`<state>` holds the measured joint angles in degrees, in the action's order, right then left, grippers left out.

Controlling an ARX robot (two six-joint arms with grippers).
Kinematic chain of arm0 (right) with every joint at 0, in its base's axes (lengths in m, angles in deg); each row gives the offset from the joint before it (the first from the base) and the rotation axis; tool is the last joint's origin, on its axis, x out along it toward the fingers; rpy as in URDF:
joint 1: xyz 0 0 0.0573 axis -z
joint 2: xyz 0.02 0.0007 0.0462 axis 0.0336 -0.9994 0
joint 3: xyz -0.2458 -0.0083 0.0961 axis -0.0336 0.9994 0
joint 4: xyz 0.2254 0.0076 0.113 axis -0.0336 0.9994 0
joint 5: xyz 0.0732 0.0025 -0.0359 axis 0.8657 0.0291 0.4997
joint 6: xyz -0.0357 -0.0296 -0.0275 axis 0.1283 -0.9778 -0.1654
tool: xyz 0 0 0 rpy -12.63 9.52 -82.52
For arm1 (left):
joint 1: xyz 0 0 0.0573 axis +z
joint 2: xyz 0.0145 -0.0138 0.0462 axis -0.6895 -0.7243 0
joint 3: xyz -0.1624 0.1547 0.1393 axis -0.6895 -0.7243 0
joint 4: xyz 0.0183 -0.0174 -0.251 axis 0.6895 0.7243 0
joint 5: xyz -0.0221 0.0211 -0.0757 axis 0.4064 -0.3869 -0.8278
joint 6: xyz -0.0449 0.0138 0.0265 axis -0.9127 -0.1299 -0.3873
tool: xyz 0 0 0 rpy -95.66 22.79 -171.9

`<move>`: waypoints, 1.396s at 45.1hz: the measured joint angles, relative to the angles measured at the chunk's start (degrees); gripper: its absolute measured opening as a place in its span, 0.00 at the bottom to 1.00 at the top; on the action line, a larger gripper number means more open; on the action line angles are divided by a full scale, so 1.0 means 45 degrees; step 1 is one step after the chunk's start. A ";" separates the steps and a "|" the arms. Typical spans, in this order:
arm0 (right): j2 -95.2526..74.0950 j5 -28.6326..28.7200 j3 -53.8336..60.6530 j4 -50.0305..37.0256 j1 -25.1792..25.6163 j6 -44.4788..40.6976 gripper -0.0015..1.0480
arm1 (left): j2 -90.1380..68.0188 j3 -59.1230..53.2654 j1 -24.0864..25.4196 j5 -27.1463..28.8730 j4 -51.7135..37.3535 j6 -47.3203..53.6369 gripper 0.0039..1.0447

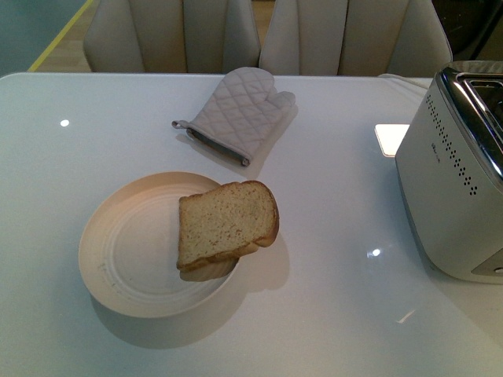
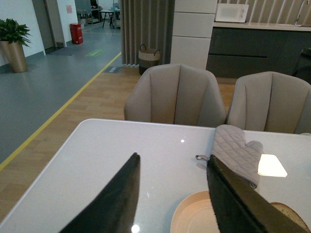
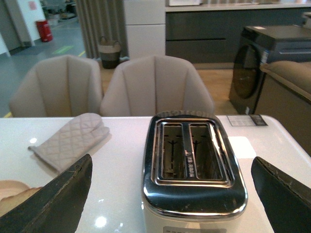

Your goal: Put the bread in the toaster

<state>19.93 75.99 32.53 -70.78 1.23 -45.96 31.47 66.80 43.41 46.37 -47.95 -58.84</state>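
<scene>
One slice of tan bread (image 1: 226,225) with brown crust lies on a round cream plate (image 1: 126,251), overhanging its right rim. The silver-white toaster (image 1: 460,181) stands at the table's right edge; both chrome slots (image 3: 190,151) are empty. Neither gripper shows in the front view. My left gripper (image 2: 172,167) is open and empty above the table, left of the plate (image 2: 192,216), with a bit of bread (image 2: 291,216) showing past one finger. My right gripper (image 3: 172,177) is open and empty, its fingers wide on either side of the toaster (image 3: 192,194).
A grey quilted oven mitt (image 1: 240,111) lies on the white table (image 1: 330,314) behind the plate. Two beige chairs (image 1: 259,35) stand at the far edge. A bright light patch (image 1: 391,137) lies left of the toaster.
</scene>
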 joint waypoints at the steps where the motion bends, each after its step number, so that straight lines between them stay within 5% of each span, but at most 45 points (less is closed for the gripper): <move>1: -0.0355 -0.0884 -0.0335 0.0826 -0.0340 0.0214 0.91 | 0.0000 0.0000 0.0000 -0.0010 0.0000 0.0000 0.46; 4: -0.2239 -0.3536 -0.1375 0.3118 -0.1404 0.0811 0.91 | 0.0000 0.0000 0.0000 0.0015 0.0005 0.0000 0.54; 7: -0.3672 -0.4750 -0.1817 0.3638 -0.2132 0.1064 0.91 | 0.0015 0.0000 0.0000 0.0000 0.0005 0.0000 0.64; 13: -0.6091 -0.5066 -0.2448 0.2186 -0.3172 0.1341 0.91 | 0.0015 0.0000 0.0000 0.0000 0.0005 0.0000 0.83; 17: -0.8102 -0.4546 -0.3177 0.0554 -0.3808 0.1685 0.91 | 0.0015 0.0000 0.0000 0.0000 0.0005 0.0029 0.95; 28: -1.4421 -0.1889 -0.4716 -0.2837 -0.4750 0.3570 0.91 | 0.0015 0.0000 0.0000 0.0005 0.0005 0.0029 0.94; 47: -2.2892 0.1802 -0.6494 -0.7747 -0.4575 0.6523 0.91 | 0.0015 0.0000 0.0000 0.0000 0.0005 0.0024 0.94; 63: -2.7277 0.3308 -0.8257 -0.9704 -0.4823 0.9054 0.91 | 0.0015 0.0000 0.0000 0.0000 0.0005 0.0029 0.94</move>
<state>-102.82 90.87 -4.63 -114.45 -20.47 -5.22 31.54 66.80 43.41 46.37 -47.93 -58.71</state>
